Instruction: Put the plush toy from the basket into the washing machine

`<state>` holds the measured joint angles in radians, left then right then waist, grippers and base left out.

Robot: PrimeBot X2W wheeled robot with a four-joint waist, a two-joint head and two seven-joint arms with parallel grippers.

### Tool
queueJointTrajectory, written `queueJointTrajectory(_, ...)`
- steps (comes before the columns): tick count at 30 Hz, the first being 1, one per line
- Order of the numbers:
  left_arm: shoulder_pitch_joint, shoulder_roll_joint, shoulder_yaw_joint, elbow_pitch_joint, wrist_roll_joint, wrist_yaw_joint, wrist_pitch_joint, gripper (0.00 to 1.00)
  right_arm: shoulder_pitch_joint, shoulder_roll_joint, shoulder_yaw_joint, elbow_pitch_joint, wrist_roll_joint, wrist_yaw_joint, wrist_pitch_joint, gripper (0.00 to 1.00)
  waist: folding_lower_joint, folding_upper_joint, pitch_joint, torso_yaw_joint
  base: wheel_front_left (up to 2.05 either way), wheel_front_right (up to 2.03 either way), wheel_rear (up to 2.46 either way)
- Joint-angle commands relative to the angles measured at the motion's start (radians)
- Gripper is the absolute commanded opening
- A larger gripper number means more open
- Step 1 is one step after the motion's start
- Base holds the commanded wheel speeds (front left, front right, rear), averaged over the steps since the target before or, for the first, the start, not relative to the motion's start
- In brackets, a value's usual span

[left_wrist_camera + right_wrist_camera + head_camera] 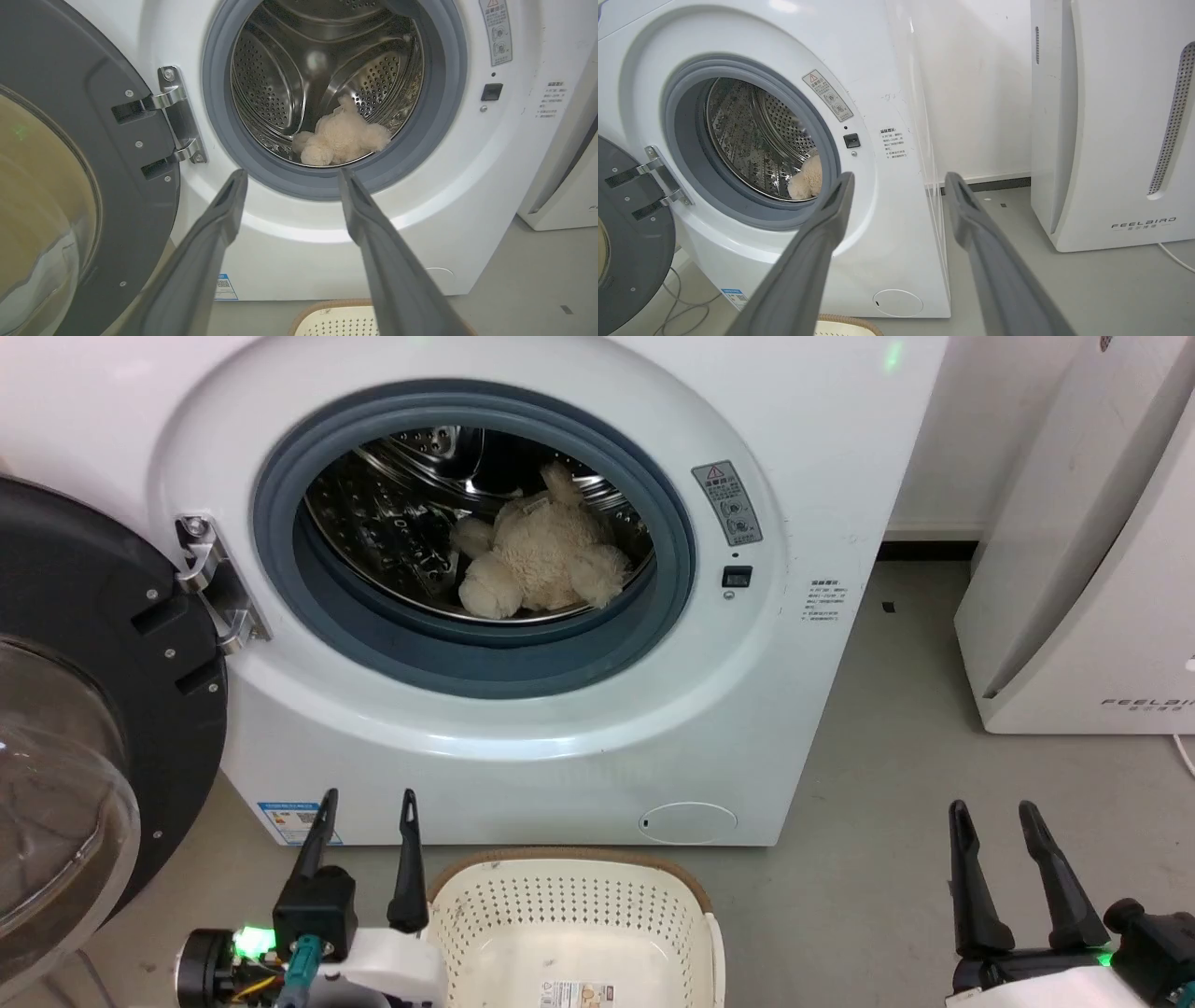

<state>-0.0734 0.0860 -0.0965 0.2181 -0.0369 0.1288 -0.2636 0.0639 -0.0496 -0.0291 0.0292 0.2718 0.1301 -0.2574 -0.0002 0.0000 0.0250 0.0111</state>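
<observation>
Basket (560,907) cut off at bottom edge; warning label (727,504) text unreadable.

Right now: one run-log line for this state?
plush toy: inside washing machine | basket: no toy seen | door: open | left gripper: open, free | right gripper: open, free

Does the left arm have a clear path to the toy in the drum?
Probably yes: the door stands wide open, the left gripper is open and aimed at the drum, and nothing lies between it and the toy.
</observation>
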Motion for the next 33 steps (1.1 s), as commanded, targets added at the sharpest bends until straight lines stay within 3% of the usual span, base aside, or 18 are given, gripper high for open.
queueJointTrajectory(1,0.009,-0.001,-0.002,-0.008,0.005,-0.003,0.002,1.0,0.012,-0.001,-0.002,0.003,-0.008,0.001,-0.004,1.0,0.0002,0.0,-0.005,0.0,0.0,0.0,0.0)
queueJointTrajectory(8,0.053,-0.012,-0.009,-0.04,0.007,0.002,0.002,1.0,0.04,-0.001,-0.003,0.009,-0.012,0.001,-0.004,1.0,0.0002,0.0,-0.026,0.001,0.0,0.0,0.0)
queueJointTrajectory(9,0.041,-0.011,-0.011,-0.035,0.004,0.001,0.0,0.0,0.029,0.0,-0.002,0.004,-0.006,0.0,0.0,0.0,0.0002,0.0,-0.026,0.001,0.0,0.0,0.0)
queueJointTrajectory(33,0.046,-0.015,0.007,-0.065,0.01,-0.022,0.045,0.0,0.013,0.0,0.004,-0.002,-0.051,0.0,0.044,0.0,0.0002,0.0,-0.026,-0.001,0.0,0.0,0.0)
